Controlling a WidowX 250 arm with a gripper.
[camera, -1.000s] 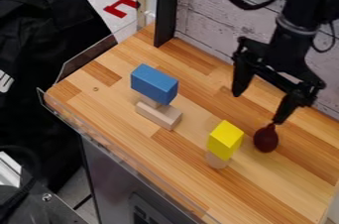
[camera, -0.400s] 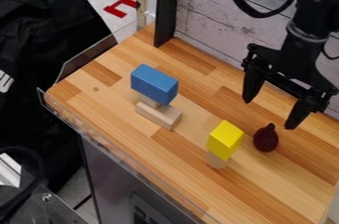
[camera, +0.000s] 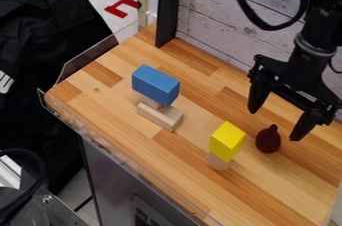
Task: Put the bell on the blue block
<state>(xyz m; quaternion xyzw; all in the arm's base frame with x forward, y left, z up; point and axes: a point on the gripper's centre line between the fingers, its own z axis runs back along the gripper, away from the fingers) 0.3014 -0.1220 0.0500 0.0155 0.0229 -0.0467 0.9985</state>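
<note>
Dark red bell (camera: pixel 268 140) upright on wooden counter (camera: pixel 180 157), just beside yellow block (camera: pixel 227 141), well apart from blue block (camera: pixel 155 85). Gripper (camera: pixel 274 124) hangs close over bell, toward wall side, fingers spread wide, grip released. Bell's narrow top sits between fingertips as seen in camera view, its round body lower, toward camera. Blue block rests raised on pale wooden pieces (camera: pixel 160 115).
</note>
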